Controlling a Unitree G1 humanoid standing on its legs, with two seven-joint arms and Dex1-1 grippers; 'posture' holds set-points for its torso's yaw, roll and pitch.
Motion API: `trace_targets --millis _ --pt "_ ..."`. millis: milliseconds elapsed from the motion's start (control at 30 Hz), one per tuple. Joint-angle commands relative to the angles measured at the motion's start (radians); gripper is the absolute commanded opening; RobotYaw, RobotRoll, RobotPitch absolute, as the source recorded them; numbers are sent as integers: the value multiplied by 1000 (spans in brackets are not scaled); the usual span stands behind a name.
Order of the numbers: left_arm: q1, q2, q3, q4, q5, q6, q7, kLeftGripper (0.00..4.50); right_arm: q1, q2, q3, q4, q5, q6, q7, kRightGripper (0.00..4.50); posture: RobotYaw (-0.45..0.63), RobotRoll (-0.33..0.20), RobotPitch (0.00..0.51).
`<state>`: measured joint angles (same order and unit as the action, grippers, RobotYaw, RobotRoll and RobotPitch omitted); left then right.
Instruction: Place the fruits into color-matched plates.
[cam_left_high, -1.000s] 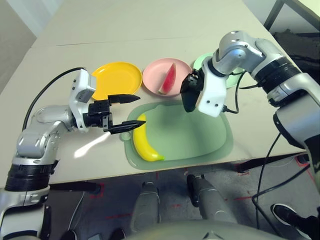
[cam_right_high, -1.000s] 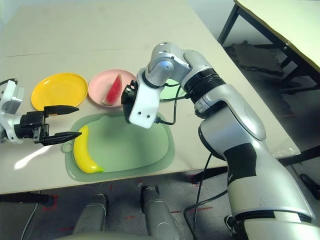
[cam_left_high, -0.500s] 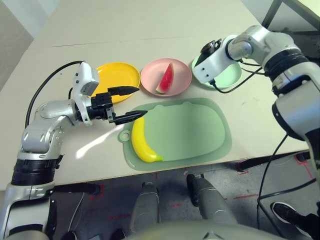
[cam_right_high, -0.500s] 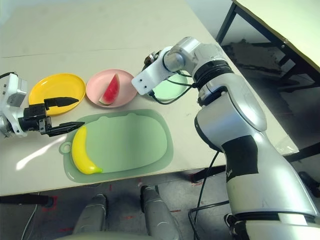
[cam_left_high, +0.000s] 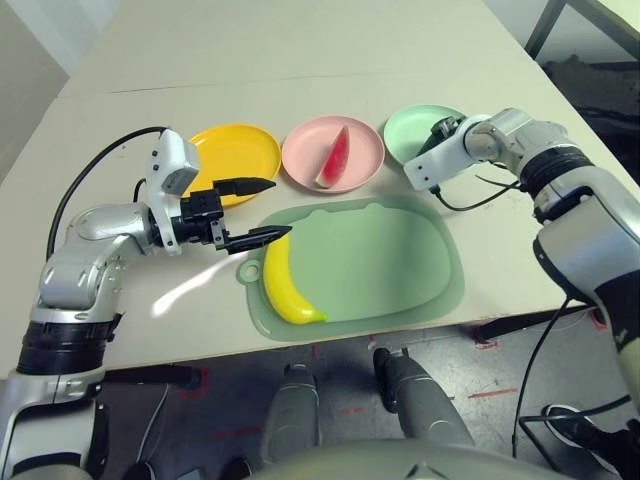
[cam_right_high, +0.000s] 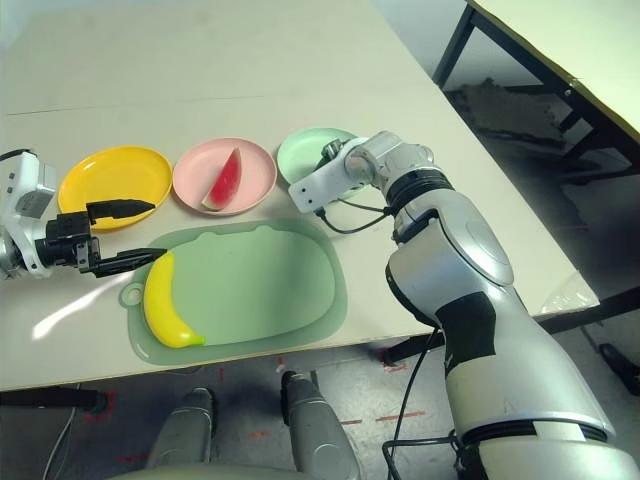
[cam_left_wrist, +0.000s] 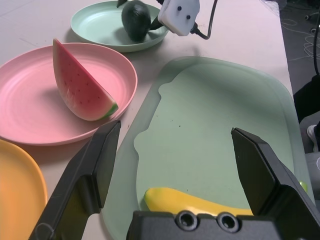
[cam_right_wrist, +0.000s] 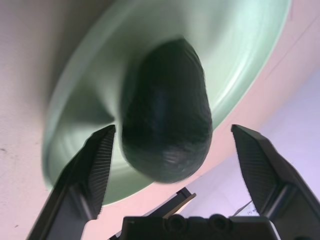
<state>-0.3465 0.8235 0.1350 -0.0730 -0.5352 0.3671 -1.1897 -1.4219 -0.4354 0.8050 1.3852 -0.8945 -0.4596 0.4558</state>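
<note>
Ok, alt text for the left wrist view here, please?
The left gripper hangs open over a pale green mat, with a banana lying on the mat between its fingers. Beyond, a watermelon wedge sits on the pink plate and an avocado on the mint green plate.

text: none legible | labels/brands: none | numbers/signs: none | checked: all four views

Avocado (cam_left_wrist: 135, 20), watermelon (cam_left_high: 336, 158) plated (banana (cam_left_high: 284, 287) loose)

Glossy plastic banana (cam_left_high: 284, 286); matt bumpy avocado (cam_right_wrist: 166, 131); translucent mat (cam_left_high: 380, 265).
</note>
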Motion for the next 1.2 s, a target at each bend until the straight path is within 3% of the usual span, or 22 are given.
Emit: trace_targets --millis 33,167,300,467,567,633,733,933,1033,1200 --pt "22 11 5 -23 1 5 -2 4500 -47 -25 -56 -13 49 -40 79 4477 23 0 209" --pt "38 19 15 -30 4 -10 -6 4500 -68 -61 -159 -42 161 -114 256 4477 31 0 210" --pt "52 35 15 -19 31 -64 -18 4500 -17 -84 -396 -148 470 -109 600 4477 27 0 216" --pt "42 59 -16 18 87 -155 -65 4500 313 -165 -562 -556 788 114 899 4477 22 0 221" --pt "18 85 -42 59 132 -230 -118 4500 514 -168 -685 -863 1015 433 921 4477 17 0 222" --pt "-1 100 -60 83 158 -282 -155 4500 632 -172 -733 -1026 1100 551 896 4477 14 0 222" --pt "-37 121 -97 115 206 -379 -216 4500 813 -171 -762 -1223 1178 620 865 4477 0 0 216" --pt "-208 137 -217 293 391 -793 -309 4500 1060 -102 -780 -1370 1259 603 807 4477 -1 0 212" --pt "-269 126 -283 316 393 -906 -387 4500 1144 -94 -755 -1385 1244 486 842 4477 2 0 213" --pt "-326 143 -428 270 329 -935 -425 4500 1154 -64 -730 -1328 1215 343 832 4477 -6 0 214"
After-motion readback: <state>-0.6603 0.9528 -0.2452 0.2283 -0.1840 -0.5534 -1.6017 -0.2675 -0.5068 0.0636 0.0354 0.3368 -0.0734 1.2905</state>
